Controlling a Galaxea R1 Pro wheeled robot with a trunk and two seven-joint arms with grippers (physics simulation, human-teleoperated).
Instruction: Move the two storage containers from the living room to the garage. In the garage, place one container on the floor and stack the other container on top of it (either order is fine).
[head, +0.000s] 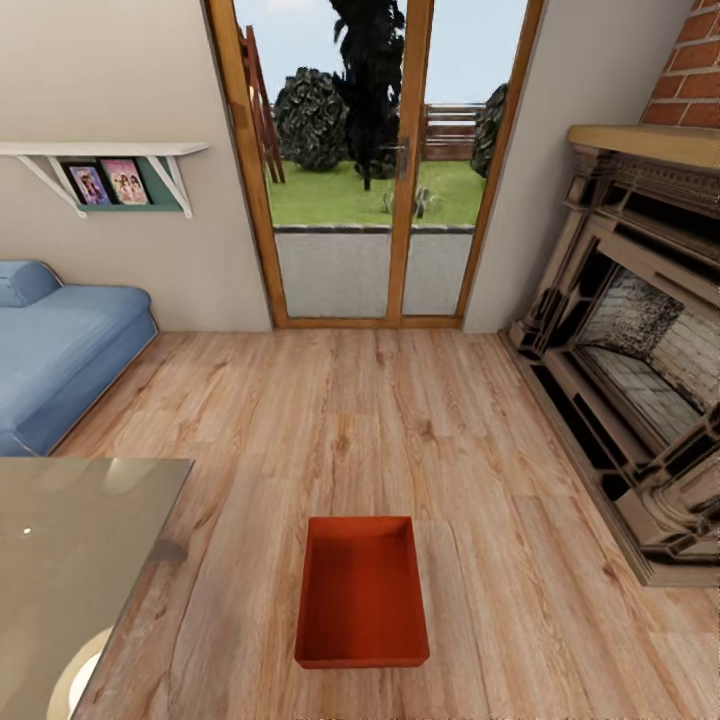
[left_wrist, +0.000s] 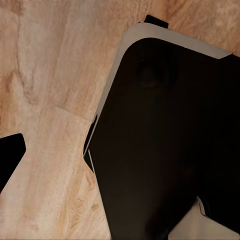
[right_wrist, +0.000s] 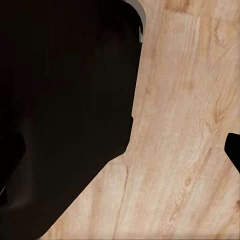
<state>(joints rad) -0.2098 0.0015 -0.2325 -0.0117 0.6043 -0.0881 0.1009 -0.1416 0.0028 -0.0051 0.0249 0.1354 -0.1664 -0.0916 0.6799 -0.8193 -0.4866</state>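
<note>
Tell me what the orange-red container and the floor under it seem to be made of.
The storage container looks like smooth matte plastic: thin uniform walls, one flat colour. The floor looks like light wood planks, with grain, knots and seams visible; laminate is possible.

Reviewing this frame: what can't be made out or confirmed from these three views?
- Storage container, head view: one on the wood floor; no second one is in view.
- Glass table, head view: cut off by the edge.
- Both wrist views: a dark robot body blocks much; whether the grippers are open or shut is unreadable.
</note>
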